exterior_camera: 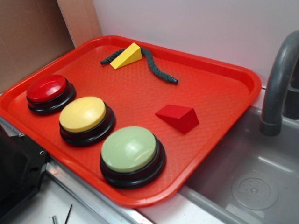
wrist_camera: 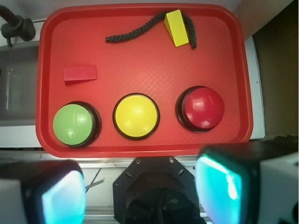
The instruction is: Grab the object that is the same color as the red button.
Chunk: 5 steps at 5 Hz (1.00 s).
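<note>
A small red wedge block [exterior_camera: 178, 117] [wrist_camera: 80, 73] lies on the red tray [exterior_camera: 219, 93] [wrist_camera: 140, 56], right of the buttons in the exterior view. The red button [exterior_camera: 47, 91] [wrist_camera: 202, 108], a glossy dome on a black base, stands at the tray's left end in that view. My gripper [wrist_camera: 142, 191] hangs high above the robot's base, off the tray's near edge and far from the wedge. Its fingers [wrist_camera: 219, 184] stand wide apart with nothing between them. In the exterior view the gripper is out of view.
A yellow button [exterior_camera: 84, 117] [wrist_camera: 136, 115] and a pale green button [exterior_camera: 131, 153] [wrist_camera: 74, 124] share the row. A yellow wedge [exterior_camera: 126, 56] [wrist_camera: 176, 28] rests on a dark rope [exterior_camera: 156, 67] [wrist_camera: 135, 31]. A grey sink [exterior_camera: 252, 177] with faucet [exterior_camera: 278, 84] lies beside the tray.
</note>
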### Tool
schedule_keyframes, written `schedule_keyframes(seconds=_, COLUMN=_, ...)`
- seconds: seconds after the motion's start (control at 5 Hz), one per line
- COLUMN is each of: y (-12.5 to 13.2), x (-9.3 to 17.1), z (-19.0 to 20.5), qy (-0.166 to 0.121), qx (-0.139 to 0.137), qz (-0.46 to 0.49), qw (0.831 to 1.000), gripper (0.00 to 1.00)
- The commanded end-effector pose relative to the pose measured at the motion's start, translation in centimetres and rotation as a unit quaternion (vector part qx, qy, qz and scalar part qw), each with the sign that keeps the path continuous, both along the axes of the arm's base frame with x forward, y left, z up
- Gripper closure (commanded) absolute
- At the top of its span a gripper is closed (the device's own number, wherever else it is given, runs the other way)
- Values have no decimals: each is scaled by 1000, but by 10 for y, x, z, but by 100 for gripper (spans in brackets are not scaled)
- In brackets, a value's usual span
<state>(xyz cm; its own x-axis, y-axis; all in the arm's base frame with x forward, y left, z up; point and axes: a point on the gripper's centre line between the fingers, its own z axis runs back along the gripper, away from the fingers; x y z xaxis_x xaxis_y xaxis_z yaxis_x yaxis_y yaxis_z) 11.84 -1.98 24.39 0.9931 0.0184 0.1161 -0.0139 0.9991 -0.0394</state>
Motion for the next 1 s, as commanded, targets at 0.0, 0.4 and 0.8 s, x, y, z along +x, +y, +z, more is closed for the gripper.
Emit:
schedule_keyframes(seconds=0.0, y=0, x=0, z=0, qy=0, qx=0, qz=0, qw=1000, gripper=0)
schedule_keyframes(seconds=0.4, y=-12, x=5, z=-7, qy=-9, qx=-5, qz=103, qw=995, gripper=0)
schedule_keyframes(seconds=0.8, y=-41, x=37, z=-33, qy=25, qx=-37, qz=328, qw=944, gripper=0)
